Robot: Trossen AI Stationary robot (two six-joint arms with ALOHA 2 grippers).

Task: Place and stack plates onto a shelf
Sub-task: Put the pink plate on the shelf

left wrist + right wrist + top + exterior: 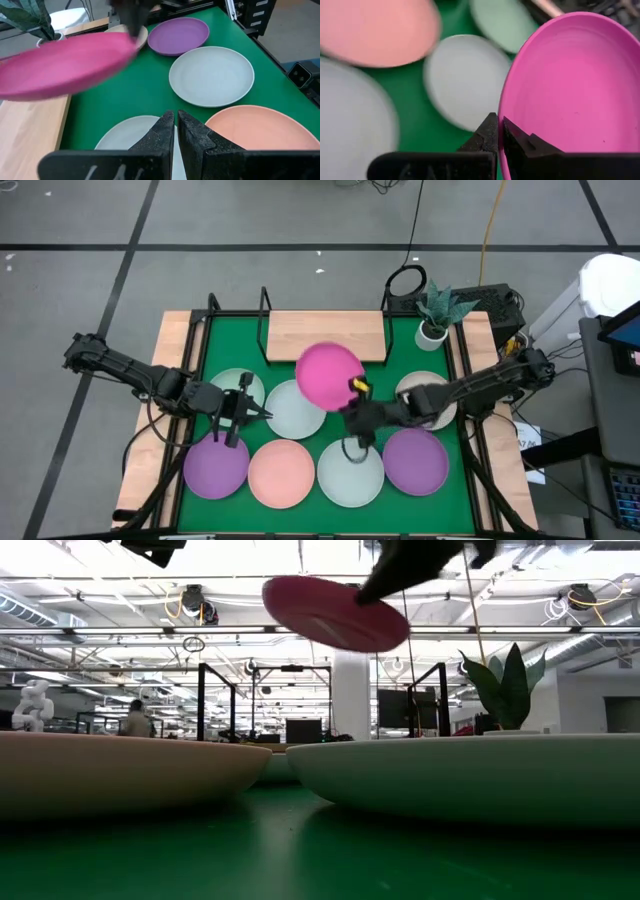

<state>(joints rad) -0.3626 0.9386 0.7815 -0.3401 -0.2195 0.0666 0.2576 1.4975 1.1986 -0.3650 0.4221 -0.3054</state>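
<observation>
The magenta plate (326, 373) is in the air over the green mat, just in front of the shelf (325, 332), a light wooden board on a black wire frame. My right gripper (355, 394) is shut on its rim. In the low view the magenta plate (335, 612) hangs tilted, high above the plates on the mat. My left gripper (262, 412) is shut and hovers over the white plate (292, 412), touching nothing. On the mat lie a mint plate (232, 387), two purple plates (215, 465) (415, 460), a salmon plate (282, 472), two pale plates (350, 472) and a beige plate (428, 385), partly under the right arm. My right gripper (500, 125) pinches the magenta plate's rim (506, 107) between its two fingers, at the edge nearest the table's near right. The fingers slant down from the right side. The plate is lifted clear and tilted, its far side lower, as the low view shows.
A potted plant (437, 312) stands at the mat's far right corner beside the shelf. Black wire uprights (265, 310) rise at the shelf's ends. The plates fill most of the mat's near half.
</observation>
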